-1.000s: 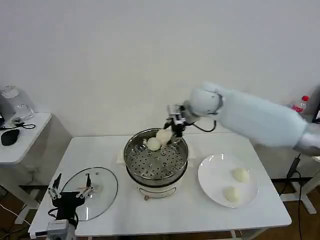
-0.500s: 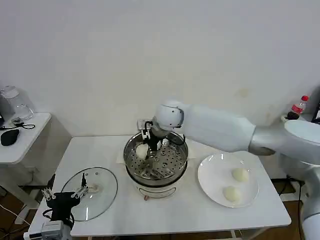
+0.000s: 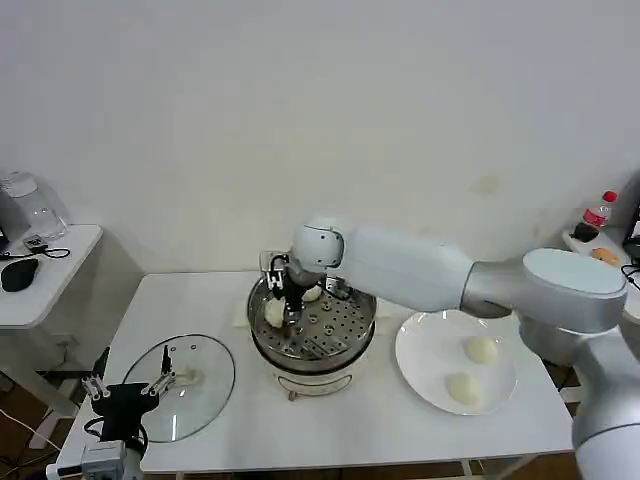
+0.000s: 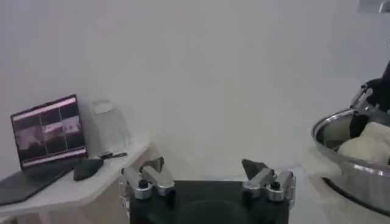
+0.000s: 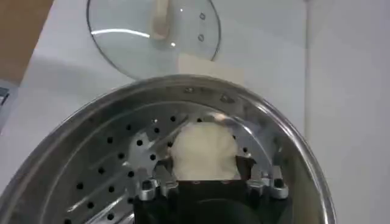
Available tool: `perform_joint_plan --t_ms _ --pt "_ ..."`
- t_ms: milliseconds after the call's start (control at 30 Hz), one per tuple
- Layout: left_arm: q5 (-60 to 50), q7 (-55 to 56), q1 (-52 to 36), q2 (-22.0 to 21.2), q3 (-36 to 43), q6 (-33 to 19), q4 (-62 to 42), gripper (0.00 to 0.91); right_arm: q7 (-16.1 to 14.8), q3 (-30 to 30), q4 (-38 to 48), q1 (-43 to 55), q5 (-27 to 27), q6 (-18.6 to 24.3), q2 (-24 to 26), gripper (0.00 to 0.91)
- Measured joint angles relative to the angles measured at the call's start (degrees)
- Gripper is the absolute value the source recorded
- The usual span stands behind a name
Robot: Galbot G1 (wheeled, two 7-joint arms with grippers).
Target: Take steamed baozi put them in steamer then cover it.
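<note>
The steamer (image 3: 345, 345) stands mid-table, a shiny steel pot with a perforated tray on a white base. My right gripper (image 3: 287, 305) reaches into its left side and is opening around a steamed baozi (image 3: 272, 313), low over the tray. In the right wrist view that baozi (image 5: 203, 149) sits between the fingers of the right gripper (image 5: 205, 161). A second baozi (image 3: 312, 293) lies at the back of the tray. Two more baozi (image 3: 481, 349) (image 3: 462, 387) rest on the white plate (image 3: 420, 350). My left gripper (image 3: 128, 386) waits open near the front left corner.
The glass lid (image 3: 205, 385) with its pale handle lies flat on the table left of the steamer, just beyond the left gripper (image 4: 207, 171). The lid (image 5: 152, 30) also lies past the steamer rim (image 5: 183, 85). A side table (image 3: 40, 280) stands to the left.
My right gripper has carried the baozi from the steamer's back right rim leftward and down into its left side. The left arm has barely moved.
</note>
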State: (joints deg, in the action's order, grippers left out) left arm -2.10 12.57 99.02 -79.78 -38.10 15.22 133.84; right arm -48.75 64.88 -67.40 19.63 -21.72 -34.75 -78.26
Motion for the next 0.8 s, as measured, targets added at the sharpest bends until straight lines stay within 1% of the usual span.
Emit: perform_joint_plan --t_ms 33,267,433,500,600,700,800 --pt "0.0 0.0 0.0 -0.01 0.03 0.0 0.01 0.907 0.07 0.0 0.02 -0.01 -0.02 -0.07 -0.03 0.907" --pt "0.01 0.02 0.08 -0.01 -0.03 0.0 0.07 0.907 0.3 -0.16 -1.04 0.79 -0.73 -0.62 0.7 0.907" --pt "0.01 0.02 0.03 -0.17 0.22 0.03 0.29 0.907 0.15 0.02 -4.63 3.41 -2.33 -1.03 3.57 0.907" --pt "0.03 0.01 -0.02 -0.12 0.33 0.06 0.34 0.907 -0.15 0.4 -6.77 4.96 -2.87 -0.99 5.61 0.907" --pt "0.25 -0.02 -0.08 0.18 0.48 0.11 0.37 0.907 -1.02 0.97 -10.73 7.65 -3.09 -0.51 9.98 0.907" --pt "0.29 -0.03 -0.26 0.41 0.75 0.16 0.36 0.907 -2.27 0.98 -14.57 9.86 -2.47 0.54 15.27 0.907" --pt "0.11 -0.02 -0.33 0.72 1.18 0.21 0.4 0.907 -4.46 0.69 -17.7 11.06 -0.99 2.61 21.17 0.907"
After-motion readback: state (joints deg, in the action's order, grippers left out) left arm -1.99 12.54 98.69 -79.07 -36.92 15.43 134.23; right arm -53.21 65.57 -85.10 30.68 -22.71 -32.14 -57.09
